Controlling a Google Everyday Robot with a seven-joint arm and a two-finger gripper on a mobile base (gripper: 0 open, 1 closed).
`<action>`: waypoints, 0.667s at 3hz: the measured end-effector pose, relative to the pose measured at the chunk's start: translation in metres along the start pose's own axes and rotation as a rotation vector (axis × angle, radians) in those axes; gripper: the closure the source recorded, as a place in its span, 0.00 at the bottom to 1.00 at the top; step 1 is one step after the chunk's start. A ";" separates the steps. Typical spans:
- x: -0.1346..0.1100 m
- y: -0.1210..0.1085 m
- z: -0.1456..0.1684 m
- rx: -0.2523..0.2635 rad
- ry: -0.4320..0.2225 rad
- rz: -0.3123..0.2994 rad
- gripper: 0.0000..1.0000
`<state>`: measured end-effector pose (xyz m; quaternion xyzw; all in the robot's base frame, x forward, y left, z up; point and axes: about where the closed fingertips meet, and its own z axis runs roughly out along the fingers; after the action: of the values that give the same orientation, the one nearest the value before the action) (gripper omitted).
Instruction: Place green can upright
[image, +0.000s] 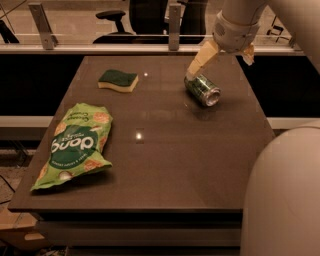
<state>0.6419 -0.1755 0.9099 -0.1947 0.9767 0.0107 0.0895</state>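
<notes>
The green can (202, 90) lies on its side at the back right of the dark table (170, 165), its silver end facing front right. My gripper (219, 66) hangs just above and behind it, open. One pale finger (200, 60) slants down so its tip meets the can's far end. The other finger (248, 53) shows only as a short stub to the right of the wrist. Nothing is held between them.
A green-topped yellow sponge (118, 80) sits at the back left. A large green snack bag (75, 145) lies flat on the left side. My arm's pale body (285, 195) fills the lower right corner. Office chairs and a rail (100, 48) stand behind the table.
</notes>
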 end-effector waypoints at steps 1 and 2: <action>-0.003 0.001 0.015 -0.004 0.015 0.023 0.00; -0.004 0.007 0.029 -0.041 0.003 0.029 0.00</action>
<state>0.6480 -0.1655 0.8818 -0.1824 0.9791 0.0315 0.0838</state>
